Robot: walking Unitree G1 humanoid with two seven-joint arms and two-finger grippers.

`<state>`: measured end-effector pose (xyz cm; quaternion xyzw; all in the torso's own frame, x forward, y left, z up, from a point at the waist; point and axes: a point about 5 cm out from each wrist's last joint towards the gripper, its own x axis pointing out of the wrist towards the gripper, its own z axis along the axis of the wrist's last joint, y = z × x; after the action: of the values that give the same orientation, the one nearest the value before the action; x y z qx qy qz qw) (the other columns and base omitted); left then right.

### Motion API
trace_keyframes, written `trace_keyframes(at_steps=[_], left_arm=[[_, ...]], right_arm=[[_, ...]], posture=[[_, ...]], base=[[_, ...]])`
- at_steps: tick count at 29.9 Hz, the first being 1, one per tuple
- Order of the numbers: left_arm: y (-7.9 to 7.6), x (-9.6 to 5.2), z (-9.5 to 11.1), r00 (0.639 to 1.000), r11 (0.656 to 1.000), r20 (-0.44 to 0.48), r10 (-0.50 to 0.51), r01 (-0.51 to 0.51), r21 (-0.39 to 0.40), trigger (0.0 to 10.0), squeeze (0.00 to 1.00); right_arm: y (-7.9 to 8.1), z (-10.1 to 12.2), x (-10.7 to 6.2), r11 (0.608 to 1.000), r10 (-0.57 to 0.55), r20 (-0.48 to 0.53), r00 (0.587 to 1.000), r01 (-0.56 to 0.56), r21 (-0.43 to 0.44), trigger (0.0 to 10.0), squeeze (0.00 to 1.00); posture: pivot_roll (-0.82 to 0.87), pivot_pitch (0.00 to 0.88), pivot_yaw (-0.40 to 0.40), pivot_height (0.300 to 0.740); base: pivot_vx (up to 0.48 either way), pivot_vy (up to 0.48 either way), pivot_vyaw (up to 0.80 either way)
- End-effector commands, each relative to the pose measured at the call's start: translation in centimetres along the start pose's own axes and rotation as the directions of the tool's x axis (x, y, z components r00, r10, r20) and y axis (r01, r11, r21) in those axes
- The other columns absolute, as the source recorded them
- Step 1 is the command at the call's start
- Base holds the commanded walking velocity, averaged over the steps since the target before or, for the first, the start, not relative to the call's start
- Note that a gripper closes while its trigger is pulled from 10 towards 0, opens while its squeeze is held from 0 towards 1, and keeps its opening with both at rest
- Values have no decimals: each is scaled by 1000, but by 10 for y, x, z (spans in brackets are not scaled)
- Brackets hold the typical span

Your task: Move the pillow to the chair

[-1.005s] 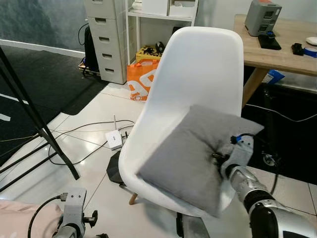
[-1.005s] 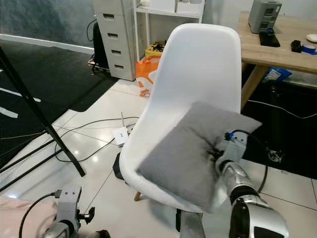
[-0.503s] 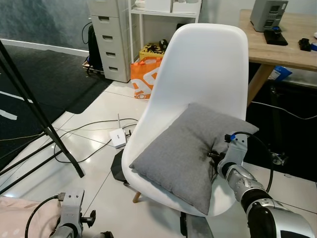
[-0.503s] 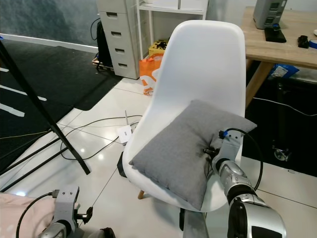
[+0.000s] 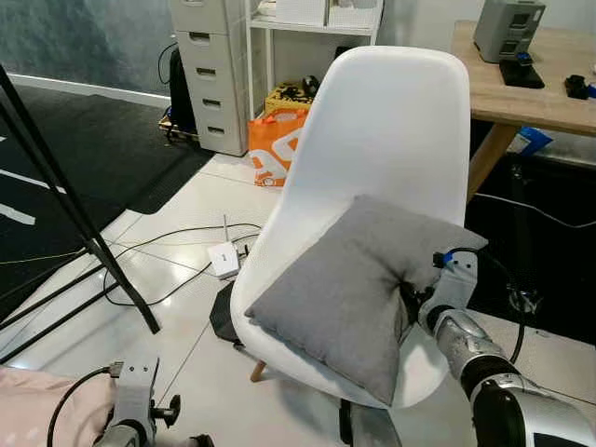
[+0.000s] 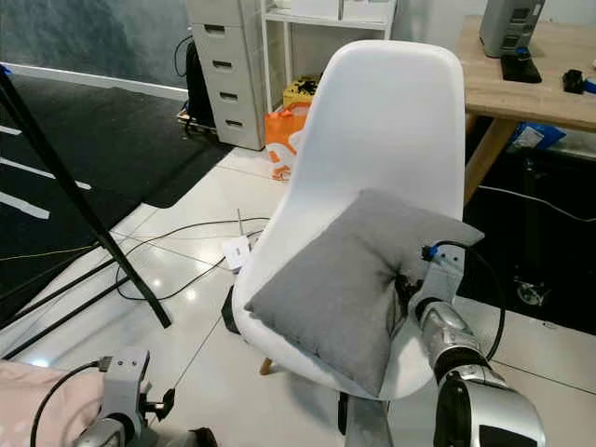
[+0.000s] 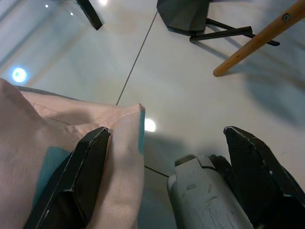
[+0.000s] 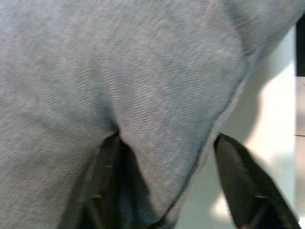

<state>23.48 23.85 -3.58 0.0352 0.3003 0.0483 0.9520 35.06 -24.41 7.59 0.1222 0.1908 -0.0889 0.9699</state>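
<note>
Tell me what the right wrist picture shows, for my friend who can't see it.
A grey pillow fills most of the picture, and the right gripper has its two black fingers spread wide with a fold of the pillow's edge between them. Past that edge there is a strip of the white chair.

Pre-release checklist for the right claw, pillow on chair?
1. Pillow lies on the seat of the chair: ok.
2. Pillow leans on the backrest: ok.
3. Pillow's front corner overhangs the seat edge; stable after release: cannot tell.
4. Right claw open around a fold of the pillow, one finger dug into the fabric: not ok, not yet clear.
5. Left claw low by the floor, open, away from chair: ok.
</note>
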Motion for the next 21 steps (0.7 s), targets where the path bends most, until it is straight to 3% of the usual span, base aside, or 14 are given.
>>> trace_keyframes(at_steps=[1,5,16,17,18,19,21], left_arm=[[-2,-3,-11,999,1000,-34,-3,3,0,10000,0],[-7,-3,-12,999,1000,-36,-20,20,-5,10000,0],[-10,-4,-13,999,999,-35,-35,35,-13,10000,0],[-11,-3,-12,999,999,-33,-41,40,-15,10000,0],[-11,-3,-12,999,999,-33,-41,40,-15,10000,0],[-11,-3,-12,999,999,-32,-44,43,-17,10000,0],[-12,-3,-11,998,999,-29,-49,48,-22,10000,0]], right_arm=[[-2,2,0,999,-10,-1,1000,10,42,10000,1000],[12,-4,1,992,90,-60,994,-84,96,10000,1000],[21,-6,2,987,145,-89,985,-138,81,10000,1000],[32,4,3,979,194,-42,980,-191,67,10000,906],[32,4,3,979,194,-42,980,-191,67,10000,906],[37,9,4,976,213,-18,977,-212,54,10000,0],[46,15,4,967,247,6,969,-247,58,10000,0]], posture=[[-102,71,9,550],[-111,57,-4,550],[-117,48,-14,550],[-122,52,-11,550],[-122,52,-11,550],[-122,56,-7,550],[-122,55,-14,550]], base=[[0,0,0],[0,0,0],[0,0,0],[0,0,0],[0,0,0],[0,0,0],[0,0,0]])
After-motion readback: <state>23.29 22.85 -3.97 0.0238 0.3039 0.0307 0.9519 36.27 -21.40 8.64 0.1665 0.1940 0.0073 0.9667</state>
